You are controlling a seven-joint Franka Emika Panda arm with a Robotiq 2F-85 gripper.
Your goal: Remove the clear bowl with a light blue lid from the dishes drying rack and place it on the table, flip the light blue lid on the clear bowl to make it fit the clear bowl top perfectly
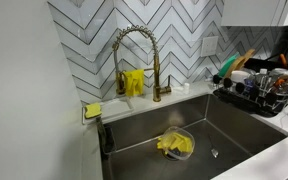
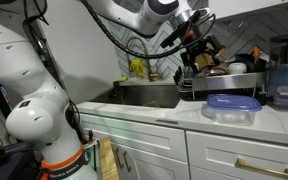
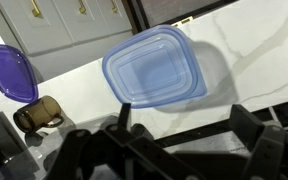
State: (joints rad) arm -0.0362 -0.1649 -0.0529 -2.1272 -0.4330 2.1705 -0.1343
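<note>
The clear bowl with a light blue lid (image 2: 231, 108) stands on the white counter in front of the black wire dishes drying rack (image 2: 220, 78). In the wrist view the bowl (image 3: 154, 68) lies below me, lid on top, apart from my fingers. My gripper (image 2: 199, 48) hovers above the rack, open and empty; its two dark fingers (image 3: 184, 125) frame the bottom of the wrist view. The rack also shows crowded with colourful dishes beside the sink (image 1: 259, 90).
A steel sink (image 1: 234, 125) holds a clear bowl with a yellow cloth (image 1: 176, 143). A brass faucet (image 1: 134, 50) stands behind it. A purple lid (image 3: 12, 72) and a brown mug (image 3: 39, 115) lie nearby. White cabinet fronts (image 2: 154, 150) are below the counter.
</note>
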